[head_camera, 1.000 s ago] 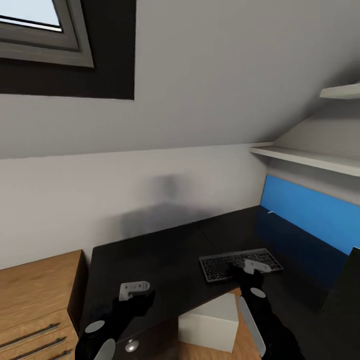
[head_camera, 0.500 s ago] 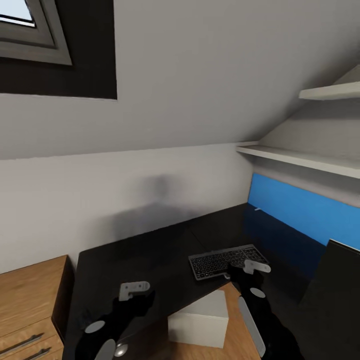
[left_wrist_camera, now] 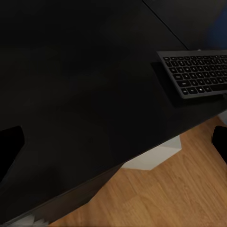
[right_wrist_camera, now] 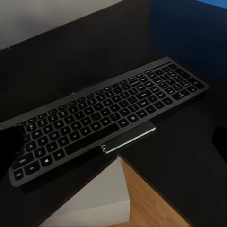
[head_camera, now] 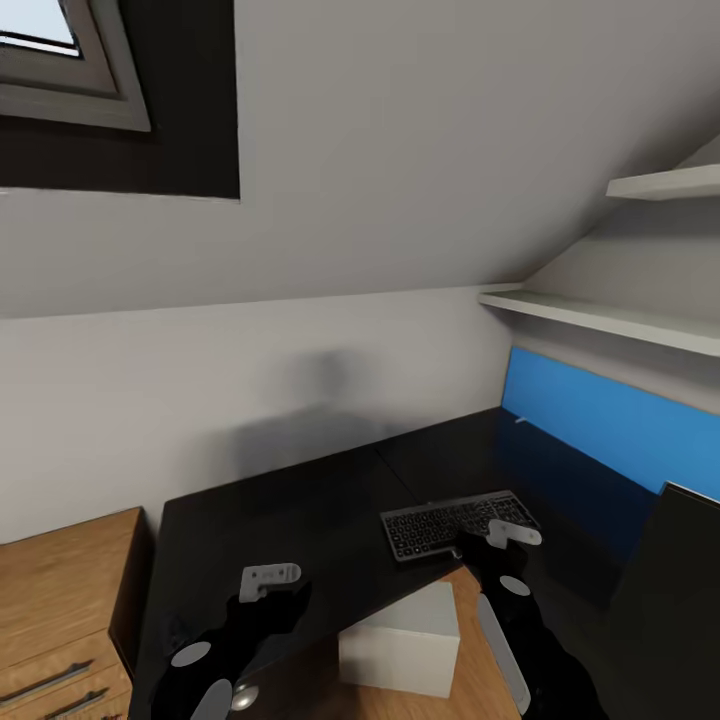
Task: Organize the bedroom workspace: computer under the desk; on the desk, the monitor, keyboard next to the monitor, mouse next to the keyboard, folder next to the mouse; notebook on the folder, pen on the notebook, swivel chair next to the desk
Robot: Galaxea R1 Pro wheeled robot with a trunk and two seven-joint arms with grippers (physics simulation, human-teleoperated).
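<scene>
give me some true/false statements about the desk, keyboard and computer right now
1. The keyboard lies on the black desk. True.
2. The keyboard sits in the middle of the desk, far from any edge. False: it lies at the inner corner edge, with its front edge still over the desk top in the right wrist view.
3. The computer stands on top of the desk. False: the white box is on the wood floor, below the desk edge.
4. A blue back panel runs along the desk under the white shelves. True.
5. The right pincer holds the keyboard lifted off the desk. False: the keyboard lies flat on the desk.
</scene>
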